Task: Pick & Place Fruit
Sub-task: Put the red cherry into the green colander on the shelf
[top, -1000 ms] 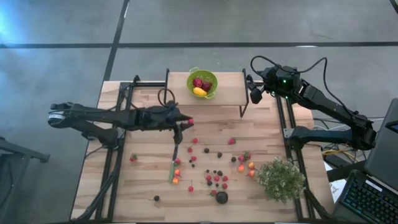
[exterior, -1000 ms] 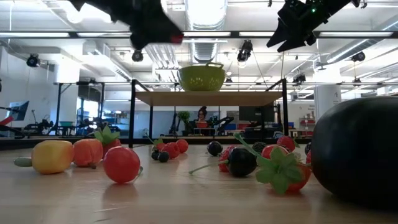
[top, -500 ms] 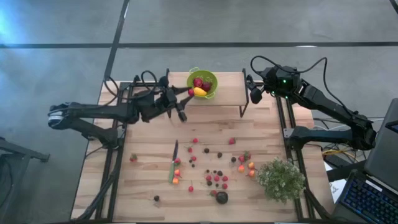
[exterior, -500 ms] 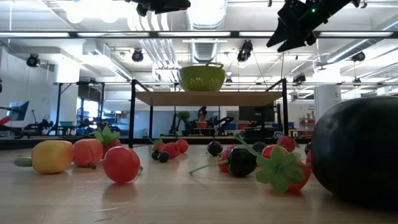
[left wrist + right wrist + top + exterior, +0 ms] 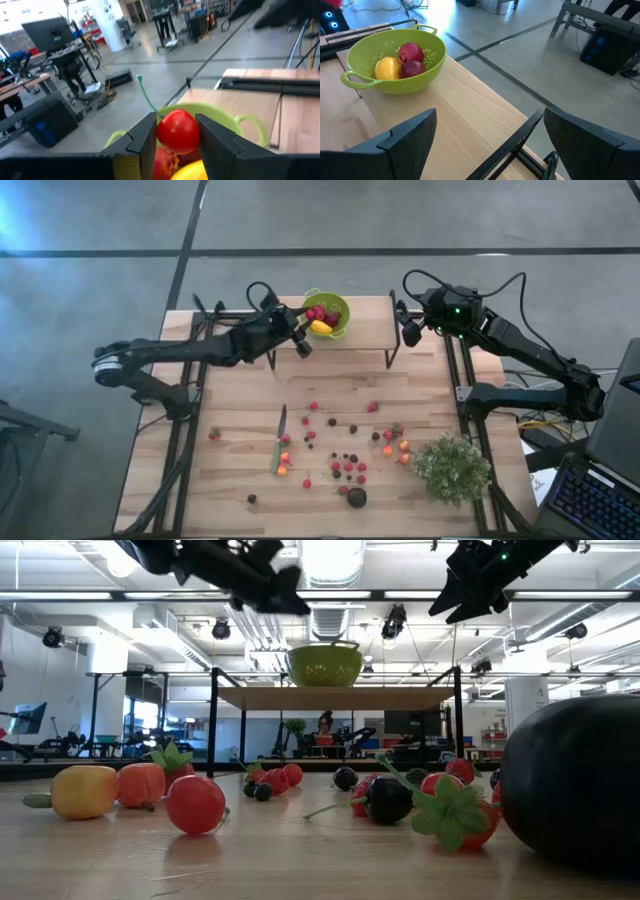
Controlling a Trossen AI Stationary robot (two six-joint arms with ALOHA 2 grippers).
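High view: the left claw (image 5: 303, 330) hangs at the green bowl's (image 5: 337, 328) rim, above the raised shelf. Left wrist view: its fingers pinch a red berry (image 5: 178, 131) directly over that bowl. Right wrist view: the right claw (image 5: 485, 135) is spread wide, the bowl ahead of it.

Lime-green colander (image 5: 326, 313), red cherry (image 5: 178, 131) with green stem, yellow fruit (image 5: 387, 68), two dark-red fruits, pale striped wood surface (image 5: 330, 395), black grippers, green-handled knife (image 5: 278, 448), pale-green plant (image 5: 452, 467)
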